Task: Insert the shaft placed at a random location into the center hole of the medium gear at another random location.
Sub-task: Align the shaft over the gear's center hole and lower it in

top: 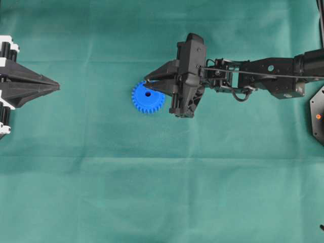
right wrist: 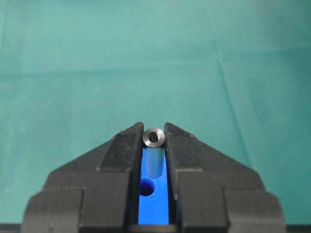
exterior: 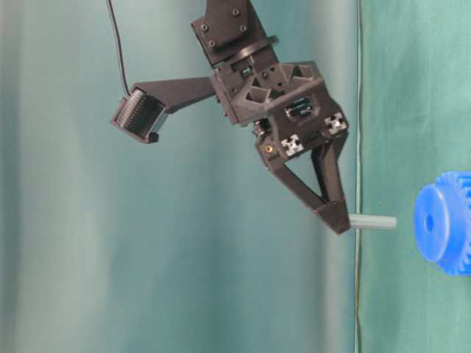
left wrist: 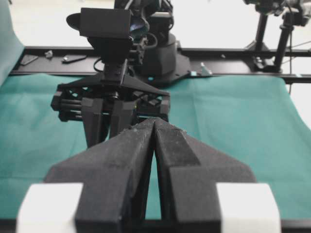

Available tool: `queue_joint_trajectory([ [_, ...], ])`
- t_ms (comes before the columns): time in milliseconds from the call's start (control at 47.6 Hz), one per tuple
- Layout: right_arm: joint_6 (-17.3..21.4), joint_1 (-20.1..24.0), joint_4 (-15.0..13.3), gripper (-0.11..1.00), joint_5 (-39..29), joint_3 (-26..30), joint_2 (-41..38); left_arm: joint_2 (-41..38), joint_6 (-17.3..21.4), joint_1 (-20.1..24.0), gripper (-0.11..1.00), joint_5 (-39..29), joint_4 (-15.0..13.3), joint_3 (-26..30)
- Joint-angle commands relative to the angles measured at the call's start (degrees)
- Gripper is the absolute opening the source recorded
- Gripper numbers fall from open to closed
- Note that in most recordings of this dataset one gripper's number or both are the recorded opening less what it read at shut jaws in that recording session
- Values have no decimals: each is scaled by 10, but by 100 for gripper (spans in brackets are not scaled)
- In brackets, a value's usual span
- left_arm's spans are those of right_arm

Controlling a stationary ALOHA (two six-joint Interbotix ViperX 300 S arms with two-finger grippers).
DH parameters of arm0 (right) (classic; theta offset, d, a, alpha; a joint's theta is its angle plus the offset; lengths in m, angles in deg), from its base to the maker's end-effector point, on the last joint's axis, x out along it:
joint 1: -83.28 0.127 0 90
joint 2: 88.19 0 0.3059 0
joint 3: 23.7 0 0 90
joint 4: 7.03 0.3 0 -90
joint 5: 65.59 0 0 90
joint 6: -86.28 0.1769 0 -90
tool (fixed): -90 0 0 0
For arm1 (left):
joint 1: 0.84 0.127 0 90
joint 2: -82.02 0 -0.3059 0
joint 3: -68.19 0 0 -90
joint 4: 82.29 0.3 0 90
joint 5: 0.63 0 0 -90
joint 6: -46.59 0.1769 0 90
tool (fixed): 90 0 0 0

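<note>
One short silvery-grey shaft [right wrist: 154,148] with a hollow end sits pinched between our right gripper's [right wrist: 154,141] fingers [right wrist: 124,150], its long axis running from the fingertips towards the blue gear [top: 148,97] on the green table [top: 152,192]. In the overhead view our right arm reaches in from the right, fingertips above the gear, close by its center hole [top: 148,93]. Our left gripper [left wrist: 154,128] rests closed, well apart at the left edge.
</note>
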Motion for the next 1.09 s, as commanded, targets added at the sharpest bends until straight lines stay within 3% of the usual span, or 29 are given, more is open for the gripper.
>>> queue_joint_trajectory([
  [0,-4,4,2,13,-1,14,4,-5,0,-1,0,4,2,9],
  [1072,-3,5,4,13,13,19,-40,-4,-1,-1,0,3,2,9],
])
